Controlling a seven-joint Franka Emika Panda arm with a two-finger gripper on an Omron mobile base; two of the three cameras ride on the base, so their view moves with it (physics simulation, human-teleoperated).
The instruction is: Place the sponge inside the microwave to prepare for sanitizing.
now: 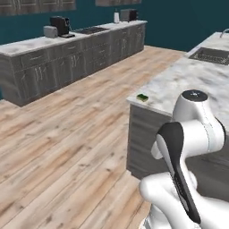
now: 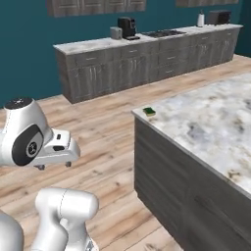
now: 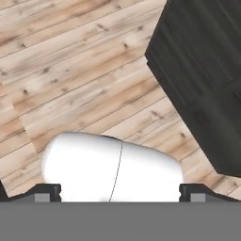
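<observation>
**A:** Let's start with our gripper (image 2: 53, 165). In the right base view we see it hanging under the white hand, low on the left, over the wood floor (image 2: 103, 142). Two tiny dark tips poke down from it.

**B:** And in the hand view we see the finger tips (image 3: 47, 192) way out at the two bottom corners. They sit far apart, so our gripper is spread wide with nothing in it. Below them we see floor planks and a dark cabinet side (image 3: 202, 70) at the top right.

**A:** The left base view gives us something else. There we see the big white arm (image 1: 188, 147) bent up in the lower right, but we can't make out the tips there.

**B:** Where is the sponge (image 1: 142, 97)?

**A:** It lies on the marble island counter (image 1: 192, 80), right at the near corner, well apart from our gripper. In the left base view it looks green with a bit of yellow. In the right base view the sponge (image 2: 149, 112) sits at that same corner of the island counter (image 2: 211, 122), and it looks mostly dark green.

**B:** The left base view also shows us a sink (image 1: 210, 55) far back in the island.

**A:** Both base views show the long back counter (image 2: 147, 41) by the blue-green wall, with a coffee machine (image 2: 127, 27) and a grey toaster (image 2: 115, 33) on it. At its far end stands a dark box (image 1: 129, 15). It is too small for us to tell what it is.
</observation>
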